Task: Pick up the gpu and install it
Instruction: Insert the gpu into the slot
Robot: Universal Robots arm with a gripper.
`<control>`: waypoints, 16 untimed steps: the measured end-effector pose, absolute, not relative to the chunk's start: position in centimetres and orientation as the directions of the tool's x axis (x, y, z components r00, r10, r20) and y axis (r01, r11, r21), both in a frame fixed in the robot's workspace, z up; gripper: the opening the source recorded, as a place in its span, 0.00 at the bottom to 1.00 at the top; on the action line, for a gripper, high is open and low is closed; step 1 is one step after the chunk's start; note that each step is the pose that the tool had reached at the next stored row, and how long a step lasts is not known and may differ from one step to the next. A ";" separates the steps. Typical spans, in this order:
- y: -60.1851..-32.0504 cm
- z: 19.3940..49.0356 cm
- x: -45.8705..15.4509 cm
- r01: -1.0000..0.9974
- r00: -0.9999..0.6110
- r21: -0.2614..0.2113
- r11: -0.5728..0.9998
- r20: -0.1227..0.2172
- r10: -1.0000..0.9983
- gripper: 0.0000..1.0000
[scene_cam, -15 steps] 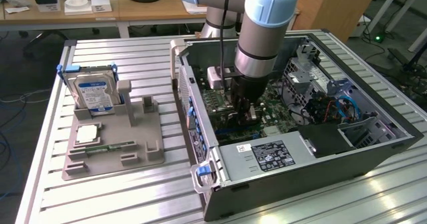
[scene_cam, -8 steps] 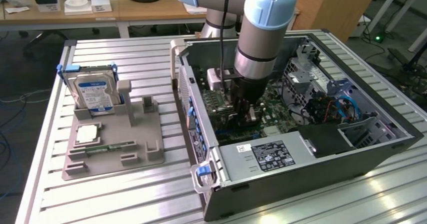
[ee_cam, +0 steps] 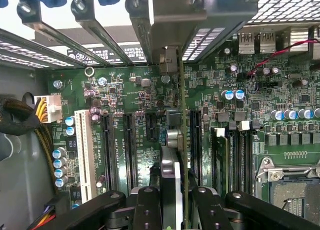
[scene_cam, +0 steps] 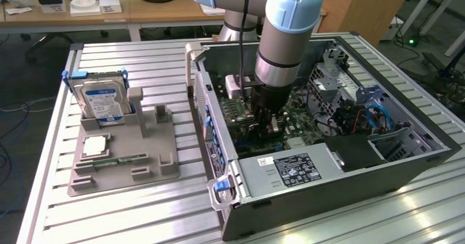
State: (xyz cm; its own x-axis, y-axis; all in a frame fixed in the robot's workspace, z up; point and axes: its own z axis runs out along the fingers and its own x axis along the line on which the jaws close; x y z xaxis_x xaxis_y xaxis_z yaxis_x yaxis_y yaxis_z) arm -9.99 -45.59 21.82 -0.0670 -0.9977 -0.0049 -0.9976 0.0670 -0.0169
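The black two-fingered gripper [ee_cam: 172, 200], clamped on the thin dark gpu [ee_cam: 183, 140], risks jamming it if misaligned over the green motherboard [ee_cam: 140, 120] slot.

An open computer case [scene_cam: 407, 162] lies on the slatted table [scene_cam: 145, 222], at the exterior view's right, with the motherboard [scene_cam: 301, 121] inside it. The card [ee_cam: 183, 155] stands on edge over the motherboard's slots [ee_cam: 129, 150]. At the left, a holder tray [scene_cam: 120, 170] carries an upright hard drive [scene_cam: 103, 102].
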 end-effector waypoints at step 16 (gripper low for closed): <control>-45.6 25.3 -10.0 -0.997 -0.067 -0.035 0.067 -0.006 -0.998 0.35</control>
